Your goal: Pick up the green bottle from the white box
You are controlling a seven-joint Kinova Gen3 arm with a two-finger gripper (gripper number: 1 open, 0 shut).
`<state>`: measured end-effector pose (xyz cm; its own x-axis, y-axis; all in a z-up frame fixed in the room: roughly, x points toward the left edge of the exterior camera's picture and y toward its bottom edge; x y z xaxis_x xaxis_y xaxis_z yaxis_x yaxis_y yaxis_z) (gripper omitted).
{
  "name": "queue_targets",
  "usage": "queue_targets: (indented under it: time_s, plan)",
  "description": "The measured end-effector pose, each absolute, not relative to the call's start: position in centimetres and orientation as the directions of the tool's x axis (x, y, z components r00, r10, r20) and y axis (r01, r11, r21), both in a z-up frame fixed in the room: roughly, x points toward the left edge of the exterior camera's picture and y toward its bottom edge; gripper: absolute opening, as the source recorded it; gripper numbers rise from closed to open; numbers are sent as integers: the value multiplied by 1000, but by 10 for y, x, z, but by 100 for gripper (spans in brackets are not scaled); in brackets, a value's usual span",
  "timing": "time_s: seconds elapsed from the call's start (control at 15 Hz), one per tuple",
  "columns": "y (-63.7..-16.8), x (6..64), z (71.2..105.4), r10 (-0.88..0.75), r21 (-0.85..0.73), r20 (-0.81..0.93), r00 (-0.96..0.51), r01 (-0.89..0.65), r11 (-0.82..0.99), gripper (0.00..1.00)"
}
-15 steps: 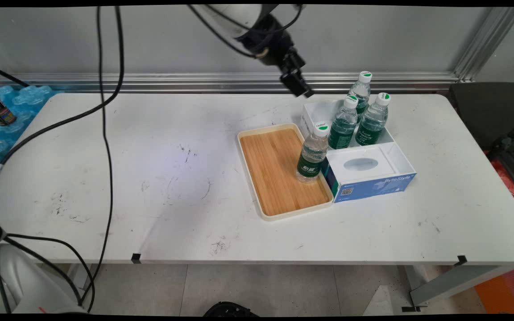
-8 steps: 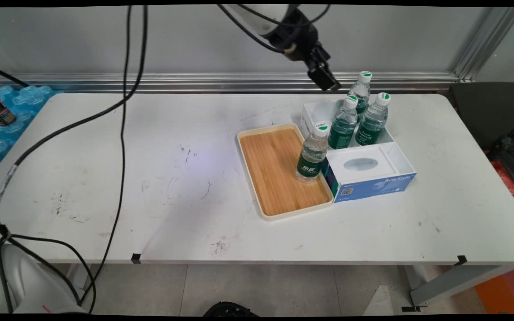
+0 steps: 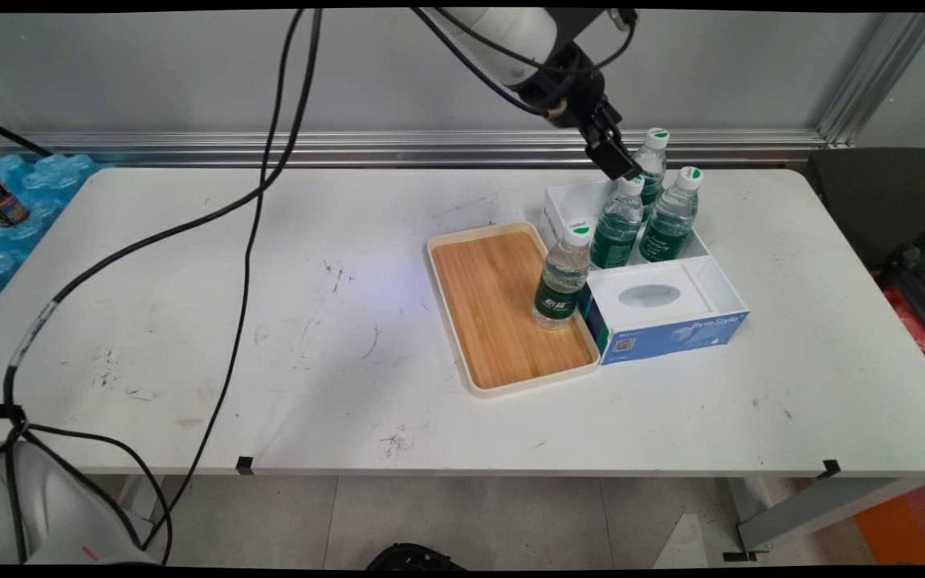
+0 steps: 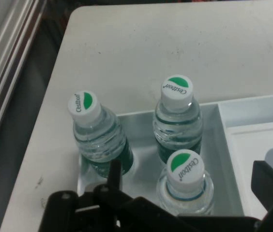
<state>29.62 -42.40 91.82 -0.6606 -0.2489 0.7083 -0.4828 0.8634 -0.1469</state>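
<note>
Wooden tray with cream rim sits on the table right of centre; one water bottle stands upright at the tray's right edge. Just right of the tray, touching it, a white organizer box: its near compartment holds a blue-and-white tissue box, its far compartment three upright water bottles with green-and-white caps. Gripper hangs above the far compartment, near the table's far edge, over the bottle caps, touching none. Fingers spread open, nothing between them.
</note>
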Motion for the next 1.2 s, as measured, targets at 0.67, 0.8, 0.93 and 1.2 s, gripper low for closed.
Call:
queue_targets:
  time_s: [0.67, 0.8, 0.93, 1.2]
  plan:
    - [-433, 285, 886, -296, -114, 694, -656, -507, 855, 100]
    - [-433, 283, 881, -304, -108, 690, -657, -508, 855, 100]
    - [-434, 282, 876, -306, -105, 687, -659, -507, 856, 100]
    - [-436, 278, 866, -299, -110, 682, -668, -498, 860, 100]
